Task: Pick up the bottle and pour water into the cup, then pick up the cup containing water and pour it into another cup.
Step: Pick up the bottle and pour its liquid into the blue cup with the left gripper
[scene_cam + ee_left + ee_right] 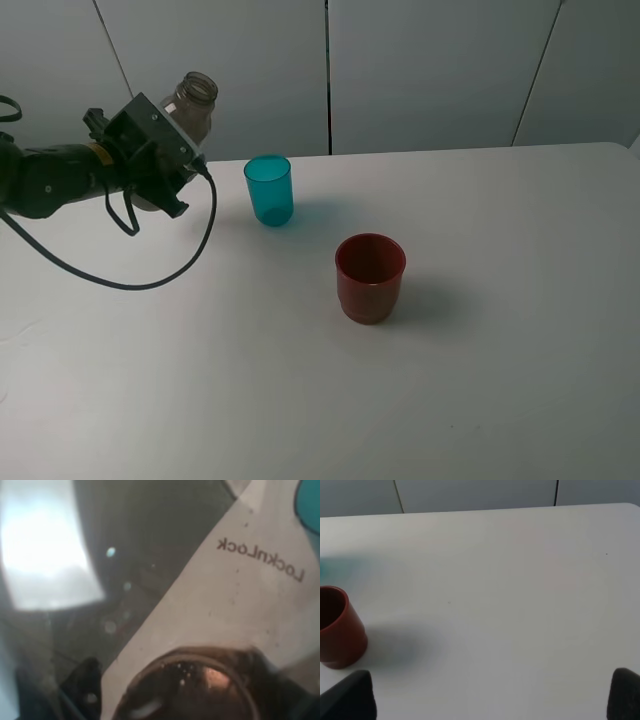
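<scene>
Tall, slim, clear brownish-grey plastic bottle [192,103], uncapped, is filling the left wrist view and tilting its open neck toward the small translucent teal plastic tumbler [269,189]. Left gripper [165,145] is pinching the bottle's body, hiding its middle. Tumbler is standing upright just right of the bottle, near the far edge of the white table [500,350]. Squat dark red plastic cup [370,277] is sitting apart, nearer the front. Right gripper [487,700] is hanging spread and empty, with bare tabletop stretching wide to the right.
</scene>
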